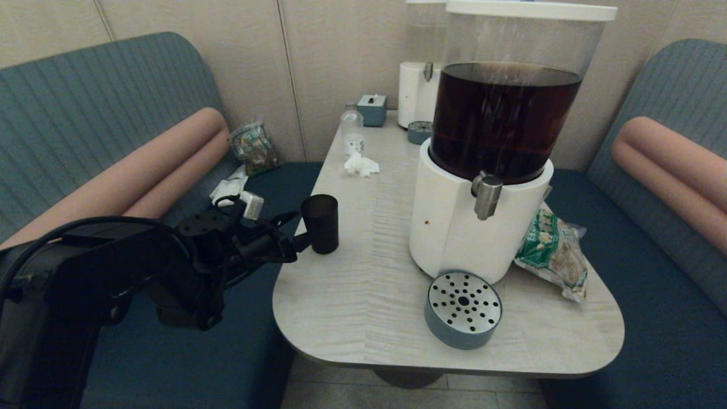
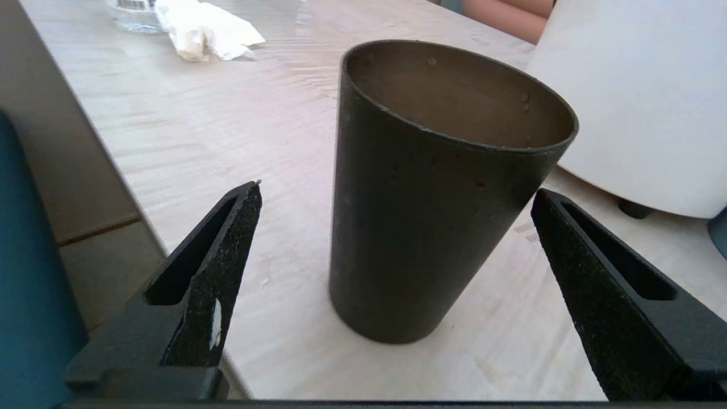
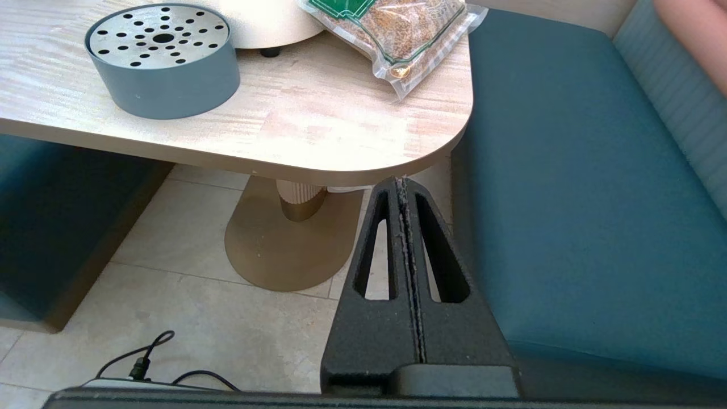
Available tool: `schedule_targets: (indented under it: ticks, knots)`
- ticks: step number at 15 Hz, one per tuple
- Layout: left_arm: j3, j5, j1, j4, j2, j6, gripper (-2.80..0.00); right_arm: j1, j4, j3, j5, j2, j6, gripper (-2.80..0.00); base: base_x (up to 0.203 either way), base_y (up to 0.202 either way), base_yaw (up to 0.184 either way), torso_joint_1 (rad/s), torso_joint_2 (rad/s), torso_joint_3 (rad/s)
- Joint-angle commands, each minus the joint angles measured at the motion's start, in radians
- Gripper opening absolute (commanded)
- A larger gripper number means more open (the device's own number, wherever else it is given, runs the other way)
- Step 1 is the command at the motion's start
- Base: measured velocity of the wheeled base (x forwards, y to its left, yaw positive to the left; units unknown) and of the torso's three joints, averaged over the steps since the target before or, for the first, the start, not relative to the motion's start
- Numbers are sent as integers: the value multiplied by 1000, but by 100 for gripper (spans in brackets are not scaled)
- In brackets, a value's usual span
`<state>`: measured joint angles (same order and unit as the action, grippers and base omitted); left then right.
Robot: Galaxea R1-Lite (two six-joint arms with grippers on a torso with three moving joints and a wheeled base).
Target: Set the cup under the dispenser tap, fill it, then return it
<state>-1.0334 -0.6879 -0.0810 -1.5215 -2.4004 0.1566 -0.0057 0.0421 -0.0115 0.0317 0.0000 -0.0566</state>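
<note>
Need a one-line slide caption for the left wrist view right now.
Left gripper open, fingers either side of the empty dark cup standing on the table.

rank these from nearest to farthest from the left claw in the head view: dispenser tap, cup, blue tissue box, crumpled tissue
1. The cup: right at the open left claw, on the table's left edge.
2. The dispenser tap: across the table, on the front of the white base.
3. The crumpled tissue: farther back along the left side. Close to the tap's distance, so a loose call.
4. The blue tissue box: at the far end by the wall.

A near-black cup [image 1: 320, 223], a dark brown drink [image 1: 500, 122], a grey drip tray [image 1: 463, 309] dotted with holes and a pale wood-grain table [image 1: 363, 284] are being shown.
</note>
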Motion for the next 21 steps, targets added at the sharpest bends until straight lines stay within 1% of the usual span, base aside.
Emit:
schedule_targets:
  ticks: [1, 3, 7, 10, 11, 14, 15, 17, 18, 20, 21]
  knots:
    - [23, -15, 19, -9, 25, -1, 0, 0, 1, -1, 1, 0, -1, -280, 0, 0, 0, 0, 0, 0]
    - [79, -36, 21, -9, 63, -2, 0, 0, 1, -1, 1, 0, -2, -280, 0, 0, 0, 0, 0, 0]
    - [228, -65, 21, -9, 158, -11, 0, -1, 1, 0, 1, 0, 0, -280, 0, 0, 0, 0, 0, 0]
    - [360, -87, 24, -9, 247, -31, 0, 0, 1, -1, 1, 1, 0, -280, 0, 0, 0, 0, 0, 0]
    - [386, -92, 27, -9, 268, -37, 0, 0, 0, 0, 1, 1, -1, -280, 0, 0, 0, 0, 0, 0]
    - [535, -102, 47, -9, 427, -45, 0, 0, 1, 0, 1, 0, 0, -280, 0, 0, 0, 0, 0, 0]
    - [581, -107, 56, -9, 489, -43, -280, -1, 1, -1, 1, 0, 0, -280, 0, 0, 0, 0, 0, 0]
    - [666, -121, 68, -9, 637, -34, -280, 0, 1, -1, 1, 0, 0, -280, 0, 0, 0, 0, 0, 0]
    - [709, -123, 71, -9, 719, -17, -280, 0, 0, 1, 1, 0, -1, -280, 0, 0, 0, 0, 0, 0]
    - [784, -120, 76, -9, 878, 45, -280, 0, 1, -1, 1, 0, 0, -280, 0, 0, 0, 0, 0, 0]
    - [819, -116, 84, -9, 977, 97, -280, 0, 0, 0, 1, 2, -1, -280, 0, 0, 0, 0, 0, 0]
